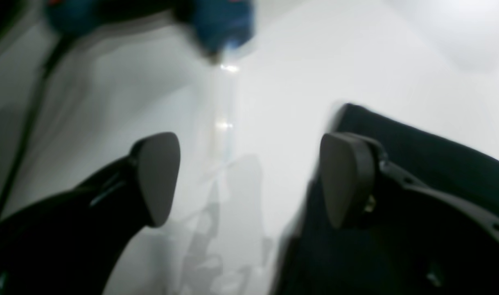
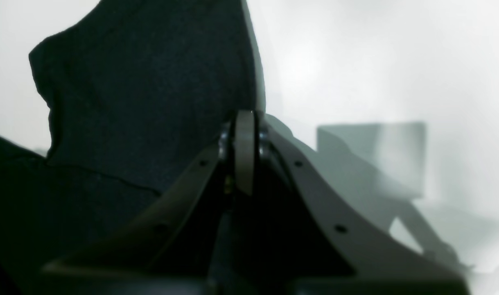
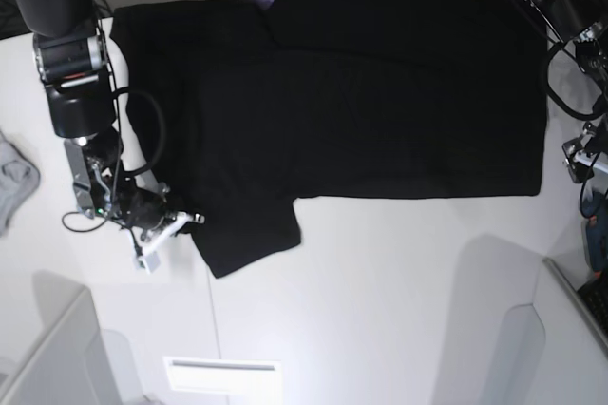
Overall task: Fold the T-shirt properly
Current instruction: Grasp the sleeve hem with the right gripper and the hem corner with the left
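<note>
My right gripper, jaws pressed together on the near sleeve's edge, has the T-shirt stretching away lengthwise toward the spread-open left gripper.

T-shirt on the counter

The T-shirt lies spread on the counter, between the right pincer at its sleeve and the left pincer beside its opposite edge.

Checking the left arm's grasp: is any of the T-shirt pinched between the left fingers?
No. In the left wrist view the fingers stand wide apart over bare white table, with the T-shirt lying beside one.
</note>
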